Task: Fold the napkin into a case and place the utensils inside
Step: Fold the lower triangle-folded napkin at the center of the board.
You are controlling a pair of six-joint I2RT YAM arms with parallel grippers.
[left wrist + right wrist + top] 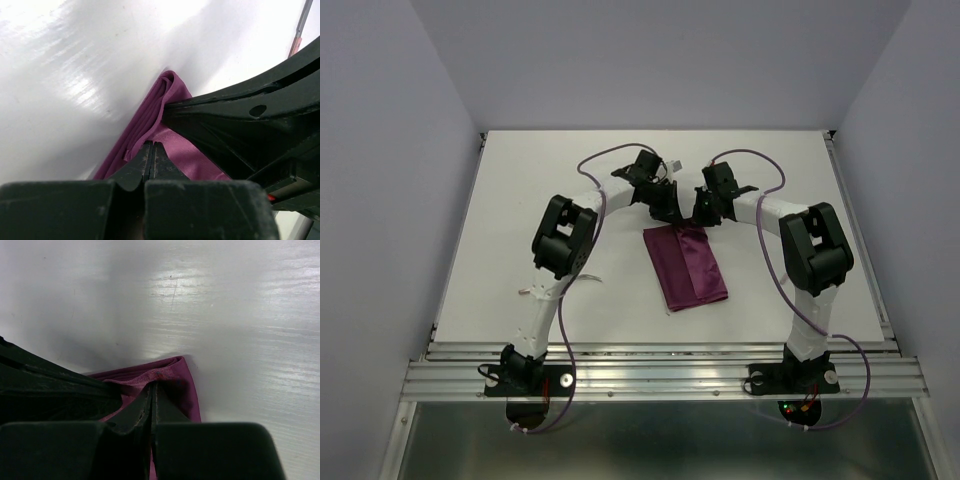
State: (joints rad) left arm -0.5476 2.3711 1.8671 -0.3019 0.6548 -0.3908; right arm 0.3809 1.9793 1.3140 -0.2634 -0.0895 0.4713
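The burgundy napkin [687,270] lies folded into a rough rectangle mid-table. Both grippers meet at its far edge. My left gripper [669,215] is shut, its tips pinching a raised fold of the cloth [150,120] in the left wrist view [152,145]. My right gripper [704,213] is shut too, its tips [154,386] nipping the lifted edge near the napkin's far right corner [175,372]. One utensil with a pinkish handle and a metal end [299,27] lies on the table left of the napkin, partly hidden behind the left wrist [672,163]. No case shape shows.
The white table [520,200] is walled in by pale panels on three sides, with a metal rail [660,370] along the near edge. Purple cables [595,160] loop off both arms. In each wrist view the other arm's black fingers crowd in close.
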